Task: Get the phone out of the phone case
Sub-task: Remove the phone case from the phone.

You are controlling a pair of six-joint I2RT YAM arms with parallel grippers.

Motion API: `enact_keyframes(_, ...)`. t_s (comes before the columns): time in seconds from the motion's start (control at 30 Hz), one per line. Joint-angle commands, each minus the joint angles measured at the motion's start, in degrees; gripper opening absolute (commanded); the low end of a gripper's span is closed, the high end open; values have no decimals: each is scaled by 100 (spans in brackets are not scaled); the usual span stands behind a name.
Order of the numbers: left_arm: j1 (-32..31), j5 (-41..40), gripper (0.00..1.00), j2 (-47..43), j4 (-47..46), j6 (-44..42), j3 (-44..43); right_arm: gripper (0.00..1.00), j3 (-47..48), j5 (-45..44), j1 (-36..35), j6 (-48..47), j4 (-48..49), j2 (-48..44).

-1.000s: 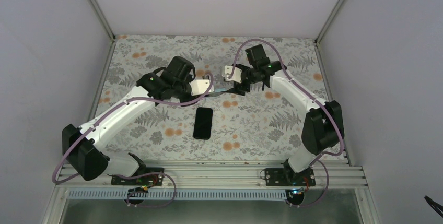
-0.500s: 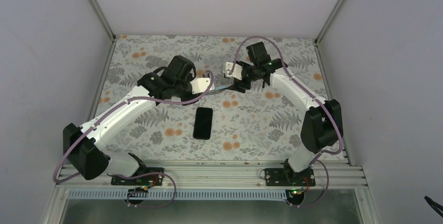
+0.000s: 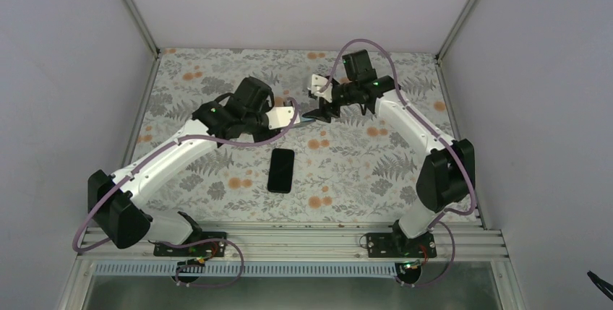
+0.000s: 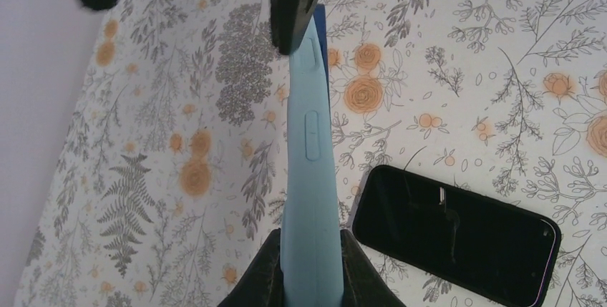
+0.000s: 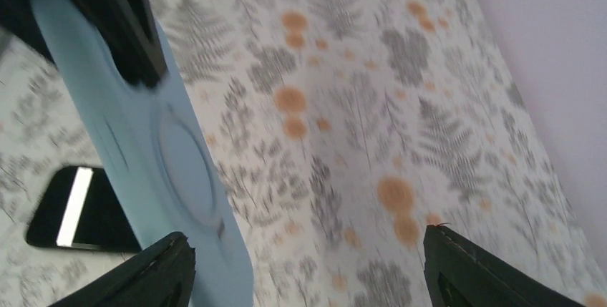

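L gripper (image 4: pixel 309 241) is squeezed tight on one end of the case (image 4: pixel 309 142), pinching its flat faces btw both dark pads. R gripper (image 5: pixel 306 237) is spread wide. In the L wrist view one of its black fingers touches the far end of the case. The other sticks out well to the side, touching nothing.

The case is pale blue, smooth & soft-looking, like rubber. It's long & thin w/ round corners. Its edge has two little button bumps, and its flat back has a faint ring shape. It hangs in the air, off the counter (image 3: pixel 217 82). Its long way runs from the L gripper to the R gripper, approx. side to side over the far half of the counter.

The phone (image 4: pixel 458 239) is out of the case. It lies flat near the middle of the counter, on the near side of the case & apart from it. It's a black, shiny slab w/ round corners. In the top view its long way runs near to far. The counter cover shows grey ferns & orange flowers.
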State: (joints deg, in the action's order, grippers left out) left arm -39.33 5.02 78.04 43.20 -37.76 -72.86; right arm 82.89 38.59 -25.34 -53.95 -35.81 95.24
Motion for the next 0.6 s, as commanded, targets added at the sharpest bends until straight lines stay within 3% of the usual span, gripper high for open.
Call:
enact_keyframes(0.0, -165, 301, 2, -207, -764, -32, -202, 80, 51, 1483, -158, 252, 438, -52)
enact_keyframes(0.2, -114, 435, 2, -174, -715, -60, -651, 77, 46, 1106, -149, 74, 357, 183)
enact_keyframes(0.57, 54, 273, 2, -400, -832, -196, -118, 79, -463, 1308, 728, -435, -247, -692)
